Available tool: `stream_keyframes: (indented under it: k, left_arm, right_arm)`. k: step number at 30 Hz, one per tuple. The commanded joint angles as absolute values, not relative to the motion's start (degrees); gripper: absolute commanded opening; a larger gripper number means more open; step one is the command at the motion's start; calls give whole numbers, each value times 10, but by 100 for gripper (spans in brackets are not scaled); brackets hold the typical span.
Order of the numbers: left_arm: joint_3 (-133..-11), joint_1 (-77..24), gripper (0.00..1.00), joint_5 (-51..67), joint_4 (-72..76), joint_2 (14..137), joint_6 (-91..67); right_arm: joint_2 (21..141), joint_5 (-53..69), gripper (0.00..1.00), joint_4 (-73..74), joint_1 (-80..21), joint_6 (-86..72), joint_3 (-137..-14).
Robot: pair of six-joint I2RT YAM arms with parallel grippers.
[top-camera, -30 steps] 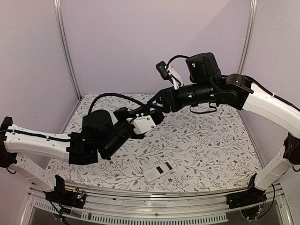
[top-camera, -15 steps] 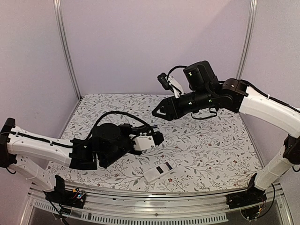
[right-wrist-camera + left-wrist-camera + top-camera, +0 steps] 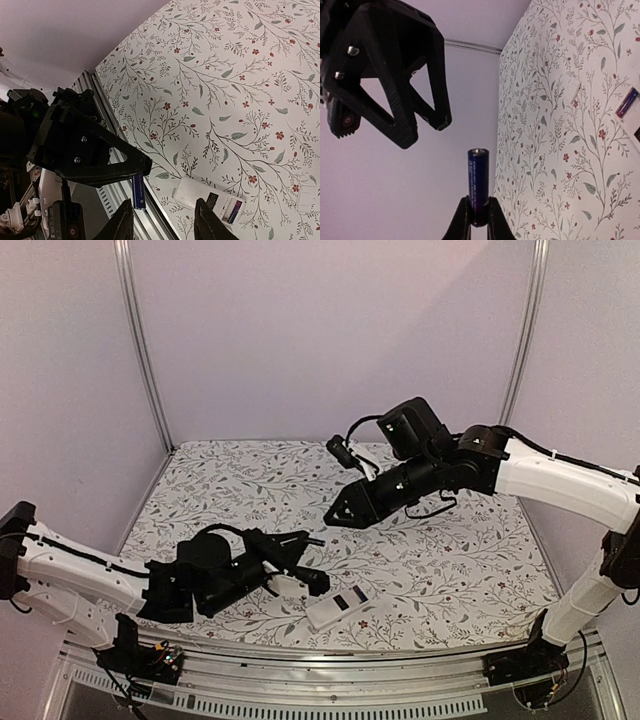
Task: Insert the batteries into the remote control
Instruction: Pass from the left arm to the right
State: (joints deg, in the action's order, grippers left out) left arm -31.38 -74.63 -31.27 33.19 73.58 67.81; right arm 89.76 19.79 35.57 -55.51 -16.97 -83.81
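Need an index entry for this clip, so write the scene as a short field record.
left gripper: jaws shut on a battery, raised, close to the remote control
right gripper: jaws apart, empty, raised over the table
remote control: white side up, dark compartment showing, near the table's front edge
white piece: small, loose on the floral cloth beyond the remote control

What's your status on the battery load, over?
Left gripper shut on battery; right gripper open, empty. Remote control lies back up, compartment uncovered. Nothing between battery and remote.
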Motion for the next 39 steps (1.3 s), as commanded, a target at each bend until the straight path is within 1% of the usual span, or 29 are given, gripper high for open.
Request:
stream_keyframes:
  k: [1,5,9,11,15,23,27,32,34,37,38,39]
  left_arm:
    - [-298,-757,0,-335,497,763,843]
    - [-308,-754,0,-347,603,818,955]
    - [-325,-753,0,-347,637,864,989]
    - [-325,-753,0,-346,640,874,998]
    - [-324,-753,0,-347,639,875,998]
    - [-323,-754,0,-344,634,871,992]
    - [-320,-755,0,-343,634,870,983]
    - [-319,-755,0,-345,632,867,972]
    - [-318,-755,0,-345,627,866,965]
    - [-319,-755,0,-346,616,865,946]
    - [-322,-754,0,-348,610,865,929]
    - [-334,-752,17,-356,582,865,900]
  right_arm:
    - [883,197,40,360,-561,-173,-815]
    - [889,194,38,358,-561,-164,-814]
    - [903,193,36,366,-563,-150,-830]
    - [906,189,35,374,-563,-145,-833]
    - [907,189,29,384,-563,-142,-831]
    - [933,197,25,387,-573,-117,-855]
    - [941,208,18,382,-574,-105,-858]
    - [946,210,3,382,-574,-103,-857]
    - [942,205,0,381,-574,-104,-856]
    - [937,190,0,379,-574,-110,-855]
    - [936,182,0,380,-573,-112,-853]
    - [933,173,0,381,-572,-120,-847]
